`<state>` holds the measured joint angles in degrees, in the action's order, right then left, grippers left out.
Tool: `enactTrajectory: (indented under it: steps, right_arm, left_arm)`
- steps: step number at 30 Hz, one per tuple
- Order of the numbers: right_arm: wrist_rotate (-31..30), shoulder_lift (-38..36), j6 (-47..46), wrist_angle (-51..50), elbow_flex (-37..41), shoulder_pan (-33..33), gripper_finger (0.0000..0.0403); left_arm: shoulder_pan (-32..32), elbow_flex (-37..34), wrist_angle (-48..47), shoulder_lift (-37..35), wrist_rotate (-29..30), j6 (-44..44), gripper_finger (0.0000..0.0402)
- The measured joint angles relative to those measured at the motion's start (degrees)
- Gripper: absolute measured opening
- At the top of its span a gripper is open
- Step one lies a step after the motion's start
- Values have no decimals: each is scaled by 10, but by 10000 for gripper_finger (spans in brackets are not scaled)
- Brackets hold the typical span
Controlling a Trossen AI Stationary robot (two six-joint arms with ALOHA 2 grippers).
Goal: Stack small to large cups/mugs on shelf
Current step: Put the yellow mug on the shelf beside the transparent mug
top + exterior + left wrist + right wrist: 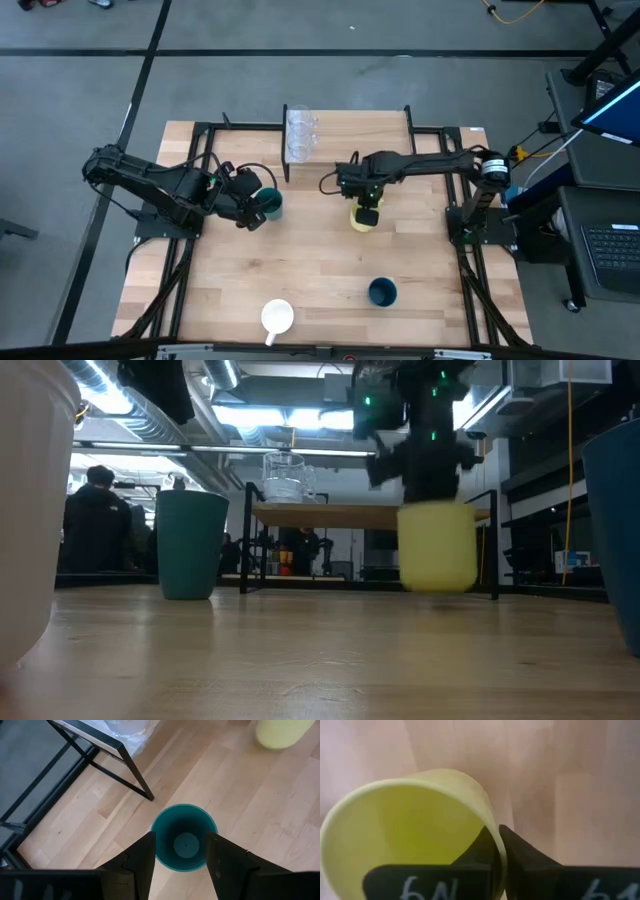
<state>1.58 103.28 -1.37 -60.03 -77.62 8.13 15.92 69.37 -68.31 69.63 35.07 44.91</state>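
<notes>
Pale yellow mug (410,820), rim pinched, upright

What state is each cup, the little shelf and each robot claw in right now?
Yellow mug: upright, rim pinched by right gripper.
Teal cup: upright on table, below left gripper's open fingers.
Clear cups: on the shelf.
White mug: on table, untouched.
Navy cup: on table, untouched.

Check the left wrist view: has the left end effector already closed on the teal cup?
No. The left end effector is open, its fingers above the teal cup, which stands on the table.
</notes>
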Motion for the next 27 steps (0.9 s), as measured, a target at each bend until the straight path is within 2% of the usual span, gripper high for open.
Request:
enactTrajectory:
  steps: [8,11,16,19,27]
  right_arm:
    - [-13,-19,14,-164,-212,-9,11]
    - [-48,-19,31,-198,-312,-1,11]
    - [-120,-19,34,-191,-447,32,11]
    - [-163,-19,36,-179,-494,61,11]
    - [-151,-6,50,-152,-523,166,11]
  left_arm:
    - [0,0,0,0,0,0,158]
    - [0,0,0,0,0,0,158]
    - [0,0,0,0,0,0,158]
    - [0,0,0,0,0,0,158]
    - [0,0,0,0,0,0,158]
